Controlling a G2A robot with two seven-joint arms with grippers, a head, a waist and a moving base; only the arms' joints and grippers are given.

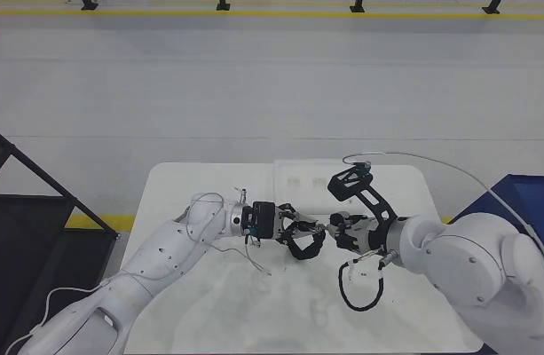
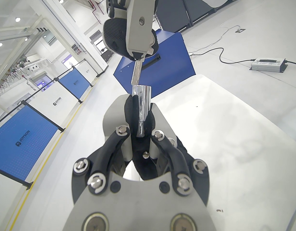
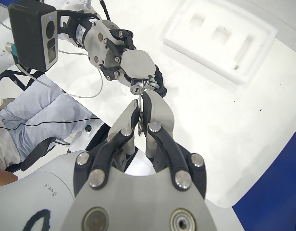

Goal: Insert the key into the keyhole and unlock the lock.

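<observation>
My left gripper (image 2: 140,111) is shut on the lock, a shiny metal cylinder (image 2: 141,102) with a black cable loop (image 1: 303,248), held above the middle of the table. Its keyhole face (image 3: 135,89) turns toward the right gripper. My right gripper (image 3: 141,105) is shut on the silver key (image 3: 139,116), gripping its head. The key blade (image 2: 136,72) points at the cylinder's end, and its tip sits at the rim of the keyhole. In the top view the two grippers (image 1: 325,232) meet tip to tip.
A white foam tray (image 3: 220,34) with several empty cut-outs lies at the table's far side. A second black cable loop (image 1: 360,288) hangs under the right arm. Blue equipment (image 1: 520,204) stands off the table's right edge, a black rack (image 1: 23,222) to the left.
</observation>
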